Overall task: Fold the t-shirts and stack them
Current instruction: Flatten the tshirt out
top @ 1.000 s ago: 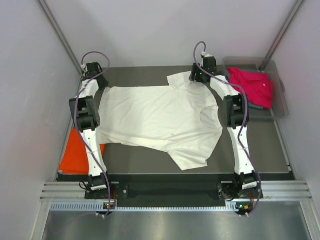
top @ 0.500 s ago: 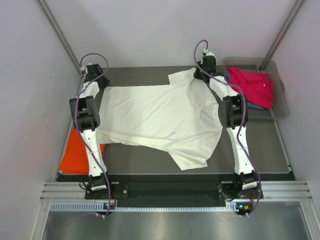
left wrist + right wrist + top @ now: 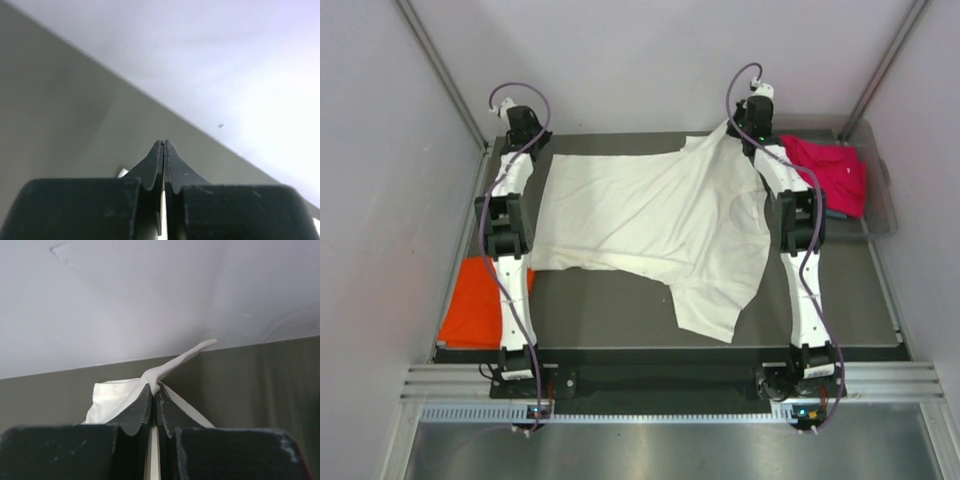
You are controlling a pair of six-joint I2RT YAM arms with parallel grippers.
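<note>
My left gripper (image 3: 163,144): jaws pressed tight, nothing between them.
My right gripper (image 3: 154,389): jaws clamped on the white shirt's edge.

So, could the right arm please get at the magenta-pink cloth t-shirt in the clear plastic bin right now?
Probably not yet. The magenta-pink cloth t-shirt lies uncovered in the clear plastic bin beside the right arm, but its jaws are shut on the cream-white cloth t-shirt.

We are in a robotics lab test cell: plain white panel walls (image 3: 650,60) box in a dark table (image 3: 610,320), a left arm (image 3: 510,280) and right arm (image 3: 805,290) are bolted by an aluminium rail (image 3: 900,382), and a clear plastic bin (image 3: 882,210) stands to one side.
</note>
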